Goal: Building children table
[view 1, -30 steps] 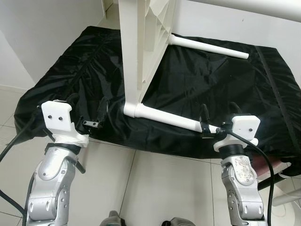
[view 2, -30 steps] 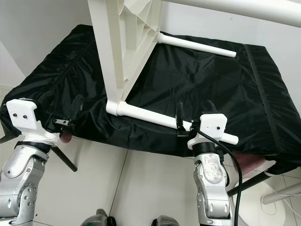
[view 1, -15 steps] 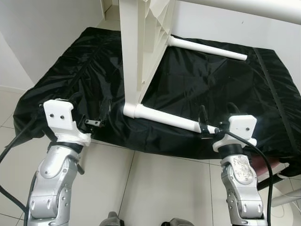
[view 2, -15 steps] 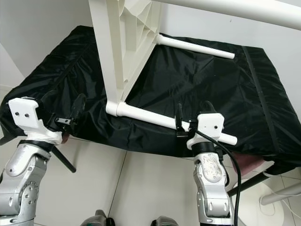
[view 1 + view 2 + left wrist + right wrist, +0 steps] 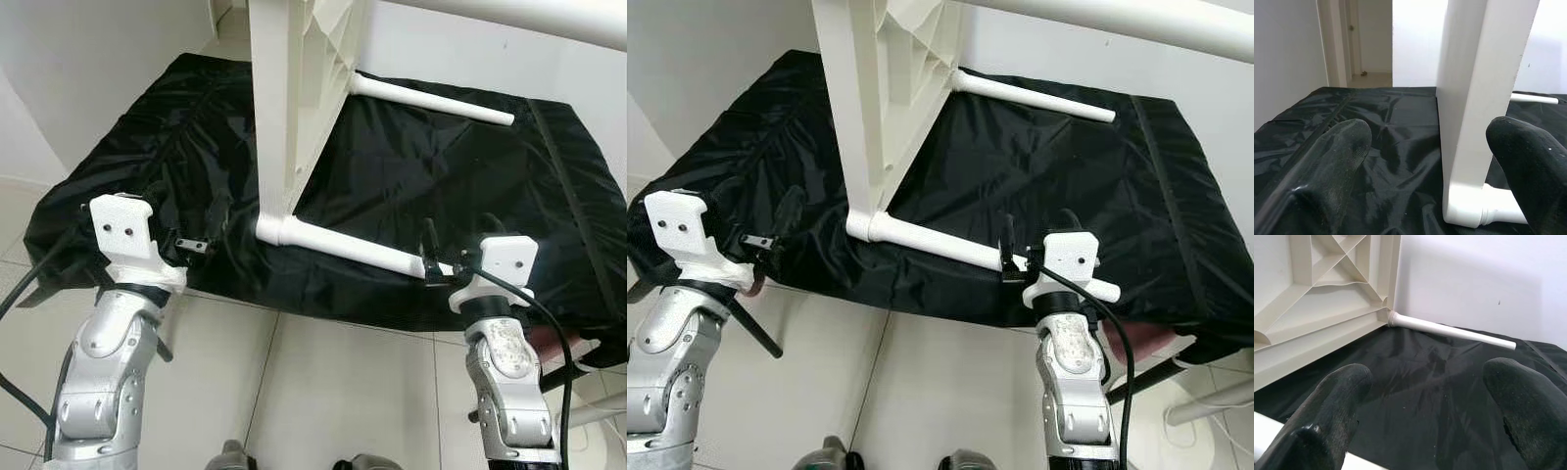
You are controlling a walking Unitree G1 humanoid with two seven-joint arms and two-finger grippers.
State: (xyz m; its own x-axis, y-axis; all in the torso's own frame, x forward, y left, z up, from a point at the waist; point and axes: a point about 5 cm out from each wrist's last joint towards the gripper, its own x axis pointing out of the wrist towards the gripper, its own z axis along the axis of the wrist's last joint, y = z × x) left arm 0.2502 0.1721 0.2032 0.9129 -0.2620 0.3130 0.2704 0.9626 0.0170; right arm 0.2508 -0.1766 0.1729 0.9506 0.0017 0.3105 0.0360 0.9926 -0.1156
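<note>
The white tabletop (image 5: 294, 108) stands on edge at upper centre on the black-covered bed (image 5: 157, 147), legs sideways for fitting; the right pincer (image 5: 443, 264), fingers apart, hovers above the near leg (image 5: 343, 247). The left pincer (image 5: 186, 235), also apart, hovers at lower left near the tabletop's corner, likely to steady it.

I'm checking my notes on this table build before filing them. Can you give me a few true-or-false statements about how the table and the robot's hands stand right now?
1. The white tabletop stands on its edge on the black cover. True.
2. Two white legs lie along the cover, still joined to the tabletop's corners. True.
3. The right hand is at the far leg. False: it is at the free end of the near leg, fingers open above it.
4. The left hand is shut on the tabletop. False: its fingers are open and hold nothing.
5. The cover is white. False: it is black and shiny.
</note>
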